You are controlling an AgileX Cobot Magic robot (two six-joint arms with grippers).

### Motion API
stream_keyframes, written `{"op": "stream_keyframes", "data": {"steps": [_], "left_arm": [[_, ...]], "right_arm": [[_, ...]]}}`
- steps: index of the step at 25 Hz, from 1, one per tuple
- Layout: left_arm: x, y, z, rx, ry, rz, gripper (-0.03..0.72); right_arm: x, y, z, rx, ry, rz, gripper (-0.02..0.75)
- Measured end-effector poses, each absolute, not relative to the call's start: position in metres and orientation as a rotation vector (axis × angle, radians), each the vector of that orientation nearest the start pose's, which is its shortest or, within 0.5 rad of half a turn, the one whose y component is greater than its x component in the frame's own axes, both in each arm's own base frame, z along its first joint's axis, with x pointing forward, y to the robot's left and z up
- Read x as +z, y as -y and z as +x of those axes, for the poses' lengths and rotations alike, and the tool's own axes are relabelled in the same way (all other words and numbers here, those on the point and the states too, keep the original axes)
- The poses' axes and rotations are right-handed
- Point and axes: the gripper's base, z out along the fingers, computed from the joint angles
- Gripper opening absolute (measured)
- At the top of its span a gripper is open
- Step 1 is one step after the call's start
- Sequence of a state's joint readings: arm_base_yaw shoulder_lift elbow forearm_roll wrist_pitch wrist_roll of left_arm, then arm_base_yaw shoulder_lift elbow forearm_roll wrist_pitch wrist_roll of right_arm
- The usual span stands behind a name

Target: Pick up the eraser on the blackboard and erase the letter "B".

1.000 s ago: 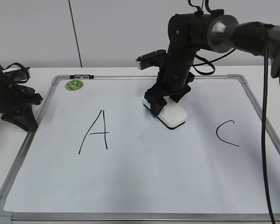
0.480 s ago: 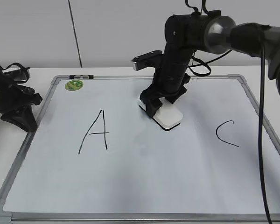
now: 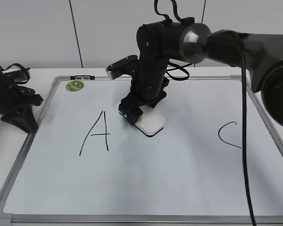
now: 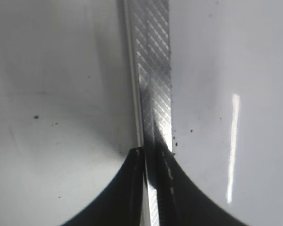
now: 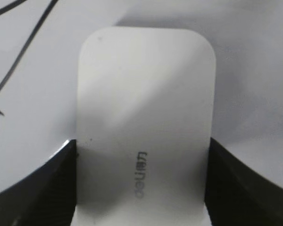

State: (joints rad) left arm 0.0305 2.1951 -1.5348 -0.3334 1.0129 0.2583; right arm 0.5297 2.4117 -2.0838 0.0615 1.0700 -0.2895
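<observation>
My right gripper (image 3: 134, 115) is shut on the white eraser (image 3: 150, 123) and holds it flat on the whiteboard (image 3: 146, 179), just right of the black "A" (image 3: 97, 133). In the right wrist view the eraser (image 5: 144, 127) fills the frame between the two dark fingers (image 5: 45, 183), with strokes of the "A" (image 5: 19, 61) at the upper left. No letter "B" shows anywhere on the board; the spot between "A" and "C" (image 3: 228, 135) is bare white. My left gripper (image 3: 21, 117) rests shut at the board's left frame (image 4: 153, 94).
A round green sticker (image 3: 75, 85) sits at the board's top left corner. A black clip (image 3: 82, 76) sits on the top frame. The right arm and its cables reach in from the upper right over the board.
My right gripper has slid the eraser leftward across the board, from the middle towards the "A". The left arm has not moved.
</observation>
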Motion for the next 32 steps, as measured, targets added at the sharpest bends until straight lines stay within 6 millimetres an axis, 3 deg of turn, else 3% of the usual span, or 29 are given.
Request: {"op": "stream_keyframes", "data": {"steps": [7,18,21,27,32], "left_arm": [[0.125,0.012,0.420,-0.435,-3.085,0.074,0.034],[0.125,0.012,0.420,-0.435,-3.085,0.074,0.034],[0.125,0.012,0.420,-0.435,-3.085,0.074,0.034],[0.125,0.012,0.420,-0.435,-3.085,0.074,0.034],[0.125,0.012,0.420,-0.435,-3.085,0.074,0.034]], "right_arm": [[0.157,-0.239,0.452,-0.091,-2.639,-1.036,0.532],[0.159,-0.189,0.474,-0.153,-2.698,-0.887,0.532],[0.173,-0.182,0.470,-0.162,-2.729,-0.864,0.532],[0.229,-0.171,0.454,-0.180,-2.735,-0.823,0.532],[0.261,-0.155,0.447,-0.121,-2.725,-0.698,0.532]]}}
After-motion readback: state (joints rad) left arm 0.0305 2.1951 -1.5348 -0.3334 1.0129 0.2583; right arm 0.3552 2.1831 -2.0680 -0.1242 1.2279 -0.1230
